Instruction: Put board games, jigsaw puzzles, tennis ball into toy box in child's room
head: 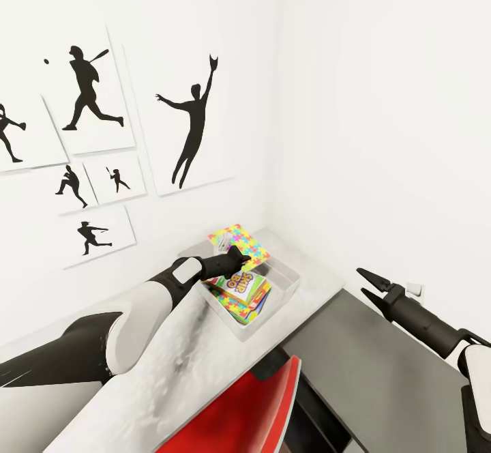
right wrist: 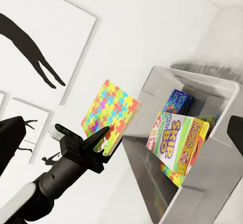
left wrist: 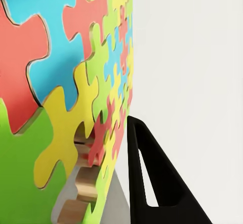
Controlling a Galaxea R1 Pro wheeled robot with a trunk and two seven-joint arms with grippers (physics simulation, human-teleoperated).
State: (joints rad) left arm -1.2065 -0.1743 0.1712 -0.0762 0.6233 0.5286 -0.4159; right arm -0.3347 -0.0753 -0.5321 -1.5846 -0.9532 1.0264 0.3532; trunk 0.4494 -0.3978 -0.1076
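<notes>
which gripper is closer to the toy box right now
Left. The left gripper holds a jigsaw puzzle right over the toy box; the right gripper hangs open, off beyond the table's edge.

Walls: plain white, meeting in a corner.
Pictures (head: 88, 139): black sports silhouettes on the left wall.
Chair (head: 249, 415): red, at the desk.

The left arm (head: 129, 323) has a glossy white shell over a matte black upper section, with a pale grey square panel near the black wrist. Its end effector (head: 239, 260) is black, its fingers (left wrist: 157, 178) tapered with slotted openings. The right arm (head: 443, 337) is black, white-cuffed, ending in a black two-pronged end effector (head: 365, 286).
</notes>
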